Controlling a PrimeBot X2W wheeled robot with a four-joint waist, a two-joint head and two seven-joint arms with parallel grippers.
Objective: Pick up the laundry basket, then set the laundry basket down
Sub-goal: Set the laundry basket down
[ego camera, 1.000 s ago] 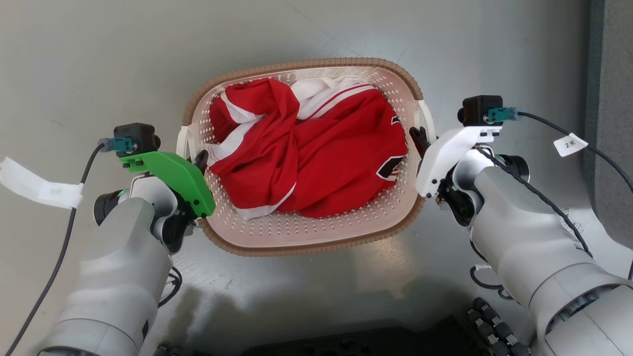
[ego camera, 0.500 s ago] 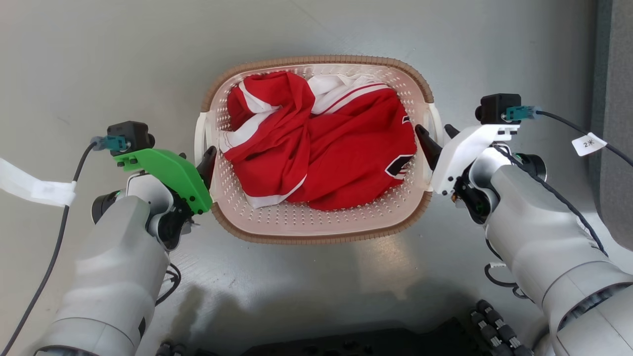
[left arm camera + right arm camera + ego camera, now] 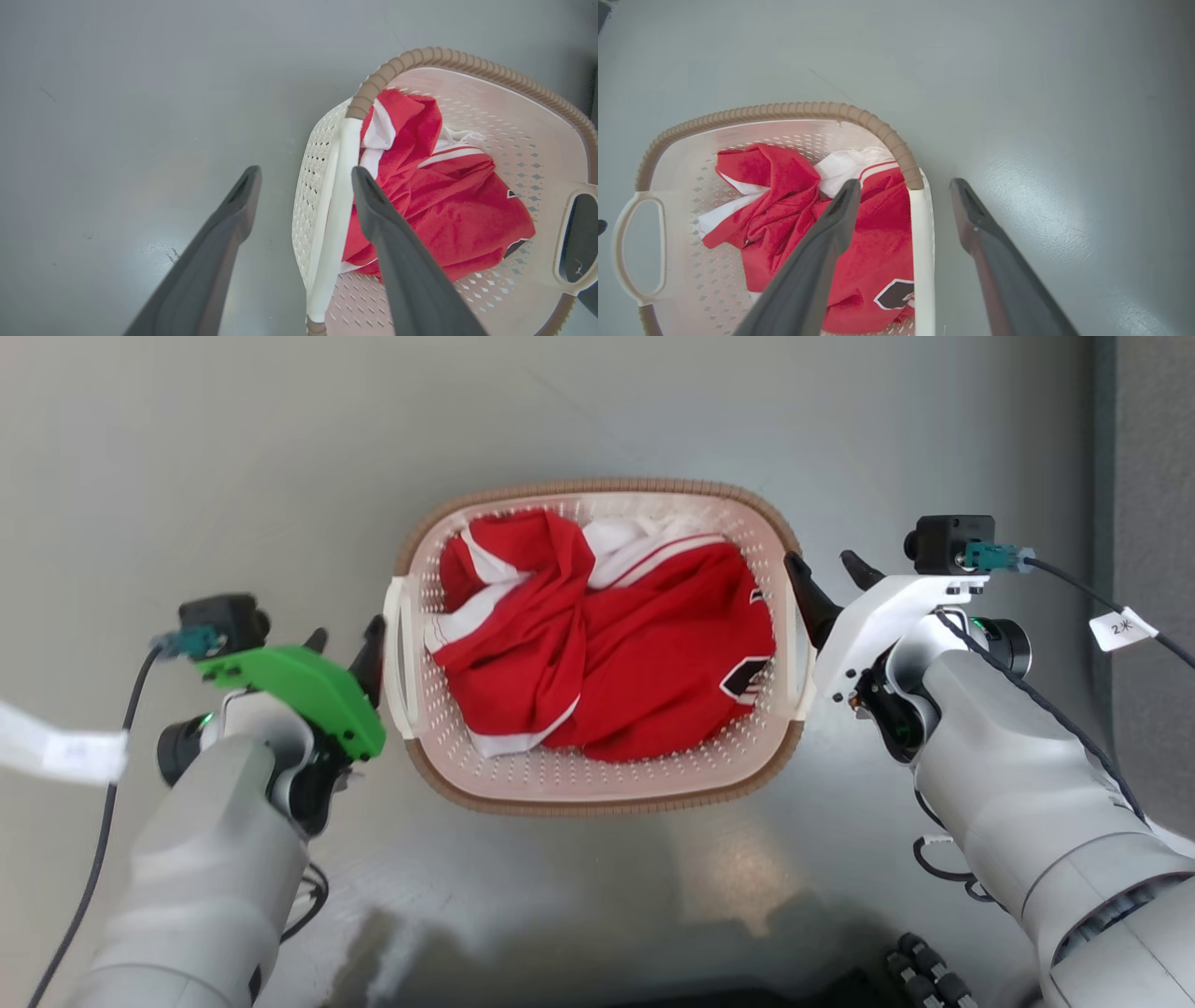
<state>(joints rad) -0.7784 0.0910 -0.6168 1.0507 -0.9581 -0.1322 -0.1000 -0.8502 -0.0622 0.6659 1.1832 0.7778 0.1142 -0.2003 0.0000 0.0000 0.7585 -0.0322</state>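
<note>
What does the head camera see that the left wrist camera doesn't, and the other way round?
Head view: a green cover on the left wrist, a white cover on the right, a paper cable tag. Left wrist view: the holed outer wall of the oval cream plastic laundry basket with its brown rim. Both: that basket, its red-and-white clothing, and the open left gripper's dark fingers.
</note>
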